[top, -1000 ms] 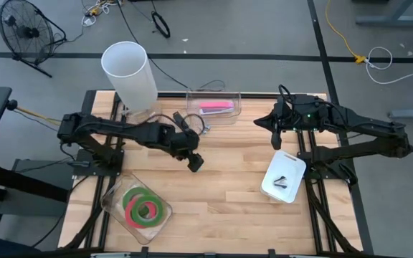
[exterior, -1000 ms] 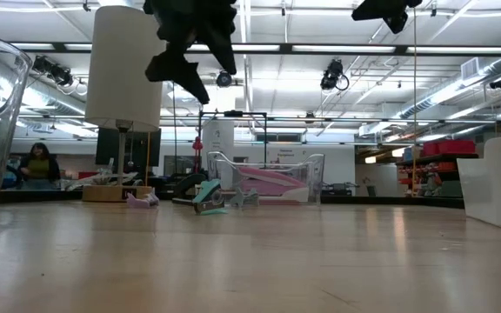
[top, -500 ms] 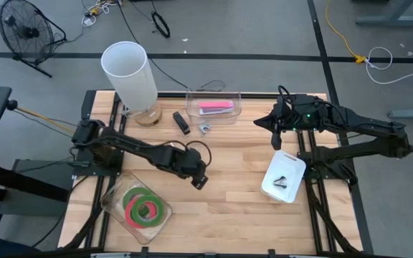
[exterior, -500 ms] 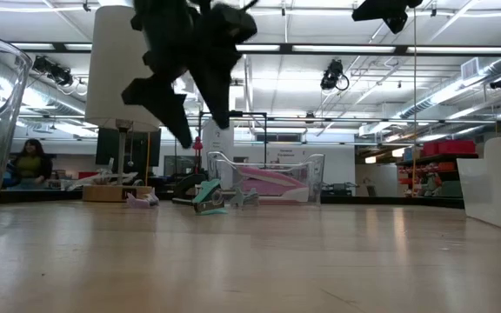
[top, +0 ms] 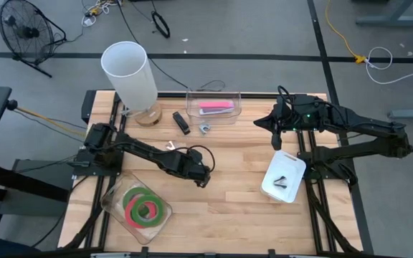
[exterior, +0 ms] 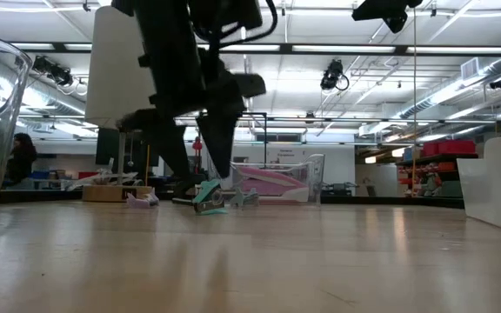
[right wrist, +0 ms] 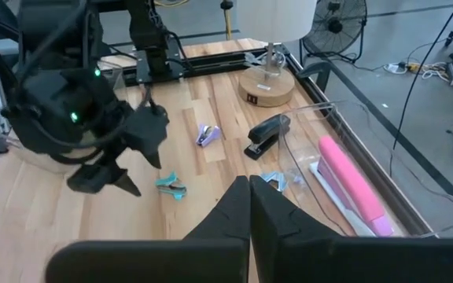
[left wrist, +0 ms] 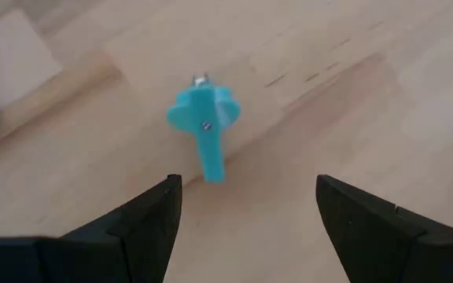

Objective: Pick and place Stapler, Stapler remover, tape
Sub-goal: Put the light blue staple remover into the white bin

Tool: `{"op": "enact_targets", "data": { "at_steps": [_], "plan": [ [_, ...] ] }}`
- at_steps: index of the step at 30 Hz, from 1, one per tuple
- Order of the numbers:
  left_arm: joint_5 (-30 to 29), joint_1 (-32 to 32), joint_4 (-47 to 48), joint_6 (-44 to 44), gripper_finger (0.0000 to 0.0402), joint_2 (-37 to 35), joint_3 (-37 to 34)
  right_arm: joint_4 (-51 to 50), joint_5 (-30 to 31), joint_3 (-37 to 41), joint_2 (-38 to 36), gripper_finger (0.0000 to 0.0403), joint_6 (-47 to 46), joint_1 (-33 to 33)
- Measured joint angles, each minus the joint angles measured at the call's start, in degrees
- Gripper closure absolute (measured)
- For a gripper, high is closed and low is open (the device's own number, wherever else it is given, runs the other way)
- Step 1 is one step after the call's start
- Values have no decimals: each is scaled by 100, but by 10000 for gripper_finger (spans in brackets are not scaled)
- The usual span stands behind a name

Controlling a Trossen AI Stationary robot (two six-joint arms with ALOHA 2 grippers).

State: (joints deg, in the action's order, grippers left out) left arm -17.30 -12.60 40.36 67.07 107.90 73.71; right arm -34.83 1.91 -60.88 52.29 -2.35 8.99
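Note:
A teal stapler remover (left wrist: 205, 130) lies on the wooden table, and it also shows in the low view (exterior: 209, 196). My left gripper (left wrist: 246, 189) is open just above it with a finger on either side, touching nothing; it also shows in the high view (top: 203, 177). A black stapler (top: 181, 122) and a second, silvery remover (top: 204, 129) lie near the far edge. A pink stapler (top: 216, 107) lies in a clear bin. Green and pink-red tape rolls (top: 148, 208) lie in a clear container (top: 113, 197) at the near left. My right gripper (right wrist: 248, 189) is shut and waits high at the far right.
A tall white cylinder on a round wooden base (top: 129, 72) stands at the far left. A white tray (top: 284, 175) with small dark parts sits at the right. A small purple item (right wrist: 207, 135) lies near the black stapler. Bare wood lies in the table's middle and near side.
My left gripper has come down, with hardly any move across the table, to just over the teal stapler remover. Its fingers stay open. Nothing on the table has moved.

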Motion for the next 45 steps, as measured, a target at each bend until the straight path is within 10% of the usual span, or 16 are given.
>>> {"op": "enact_targets", "data": {
  "at_steps": [29, 45],
  "plan": [
    [23, 415, -85, -244, 114, 632, -3, 19, 19, 0, 3, 401, 25, -9],
    [303, 415, -204, -396, 310, 632, 0, 55, 17, 0, 4, 401, 136, -9]
  ]
}}
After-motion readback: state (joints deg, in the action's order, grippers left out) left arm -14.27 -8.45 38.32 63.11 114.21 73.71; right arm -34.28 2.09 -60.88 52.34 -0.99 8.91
